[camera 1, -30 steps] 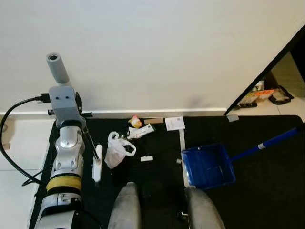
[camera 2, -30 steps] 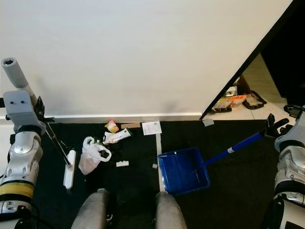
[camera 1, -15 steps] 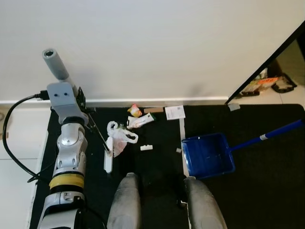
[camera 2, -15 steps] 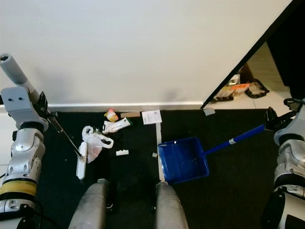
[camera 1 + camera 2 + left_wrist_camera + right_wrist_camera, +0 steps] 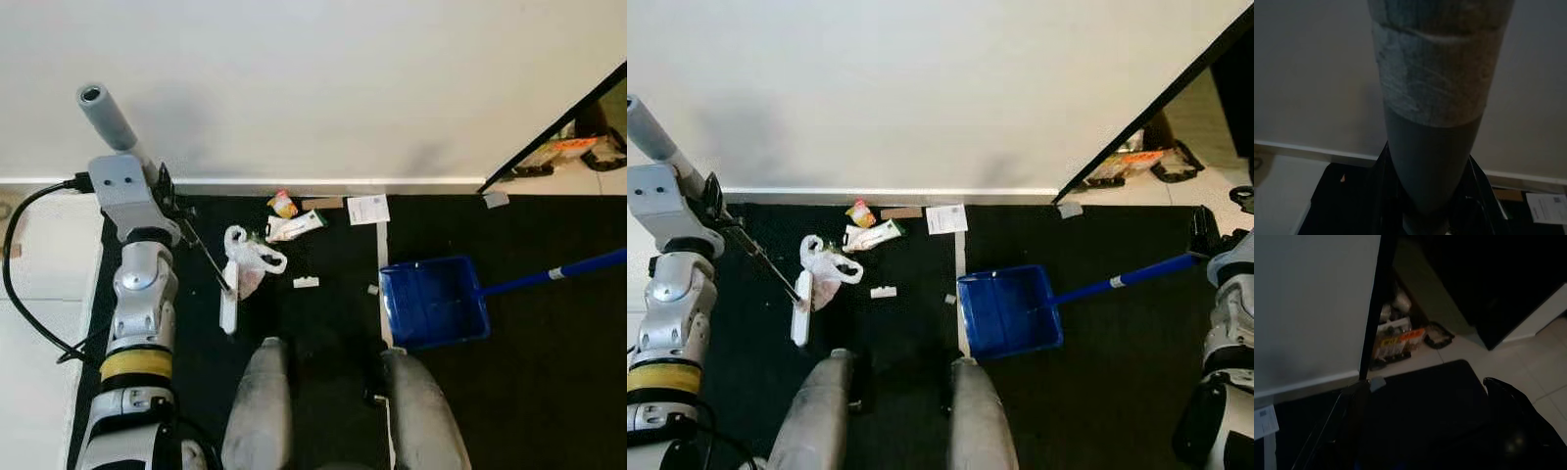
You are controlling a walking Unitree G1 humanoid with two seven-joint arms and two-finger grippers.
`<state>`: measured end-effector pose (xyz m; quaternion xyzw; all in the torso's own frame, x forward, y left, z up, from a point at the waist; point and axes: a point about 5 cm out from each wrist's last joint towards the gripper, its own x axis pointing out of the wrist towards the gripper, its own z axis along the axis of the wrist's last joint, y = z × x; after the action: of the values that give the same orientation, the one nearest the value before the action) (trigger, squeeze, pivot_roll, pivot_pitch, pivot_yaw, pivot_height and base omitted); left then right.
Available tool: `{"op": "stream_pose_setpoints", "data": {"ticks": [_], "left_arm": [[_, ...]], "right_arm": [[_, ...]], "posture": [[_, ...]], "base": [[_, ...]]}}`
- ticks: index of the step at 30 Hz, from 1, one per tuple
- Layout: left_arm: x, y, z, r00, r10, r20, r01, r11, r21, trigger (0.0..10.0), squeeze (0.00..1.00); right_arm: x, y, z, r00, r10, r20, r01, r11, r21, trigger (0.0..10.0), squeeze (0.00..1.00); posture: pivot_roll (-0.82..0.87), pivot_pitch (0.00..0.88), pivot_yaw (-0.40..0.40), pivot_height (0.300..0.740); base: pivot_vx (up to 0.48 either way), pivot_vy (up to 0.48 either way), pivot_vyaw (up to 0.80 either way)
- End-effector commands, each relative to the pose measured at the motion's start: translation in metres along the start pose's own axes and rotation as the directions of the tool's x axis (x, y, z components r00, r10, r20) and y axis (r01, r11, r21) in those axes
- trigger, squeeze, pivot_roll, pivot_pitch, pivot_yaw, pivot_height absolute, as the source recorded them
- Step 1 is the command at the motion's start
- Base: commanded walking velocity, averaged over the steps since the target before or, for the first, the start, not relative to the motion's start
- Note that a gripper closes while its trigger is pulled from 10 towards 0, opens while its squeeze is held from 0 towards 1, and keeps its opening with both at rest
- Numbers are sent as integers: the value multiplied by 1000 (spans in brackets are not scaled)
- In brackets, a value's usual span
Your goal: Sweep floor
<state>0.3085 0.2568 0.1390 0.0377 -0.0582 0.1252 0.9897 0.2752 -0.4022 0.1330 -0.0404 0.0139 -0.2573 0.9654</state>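
Here my left pincer [image 5: 162, 201], at the left of the frame near the wall's foot, is clamped on the broom [image 5: 196, 257]: the thick grey handle runs up through it and a thin dark rod slants down to the narrow white head [image 5: 229, 309] lying on the black floor mat [image 5: 323, 328]. I judge the tool light and stiff, so holding it high on the padded handle gives reach but little downward force. The head touches the white plastic bag [image 5: 247, 262], which looks soft and nearly weightless, likely to billow or ride over the head rather than slide. Beyond it, near the baseboard, lie a small yellow wrapper [image 5: 284, 205], a flat tube-like packet [image 5: 295, 226] and a paper slip [image 5: 368, 209], with a small white scrap [image 5: 306, 282] nearer my legs; all look light, the paper apt to cling flat. My right pincer [image 5: 1203, 235] at the right edge grips the long blue handle of the dustpan [image 5: 433, 302], a rigid plastic tray resting mid-frame.
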Motion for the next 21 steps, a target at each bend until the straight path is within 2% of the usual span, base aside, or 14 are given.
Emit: {"op": "stream_pose_setpoints", "data": {"ticks": [1,6,21], "left_arm": [[-5,15,2,1000,24,-3,-24,999,30,10000,0],[-10,24,4,999,43,-4,-42,998,43,10000,0],[-14,39,12,997,74,1,-73,995,70,10000,0]], "right_arm": [[-6,-3,-16,997,-21,-70,21,1000,4,10000,0],[-9,-1,-23,995,-21,-96,22,1000,3,10000,0],[-9,1,-25,995,-20,-102,24,999,32,10000,0]], "posture": [[147,394,-9,731],[172,402,-10,731],[213,423,18,731]], "base": [[0,0,0],[0,0,0],[0,0,0]]}}
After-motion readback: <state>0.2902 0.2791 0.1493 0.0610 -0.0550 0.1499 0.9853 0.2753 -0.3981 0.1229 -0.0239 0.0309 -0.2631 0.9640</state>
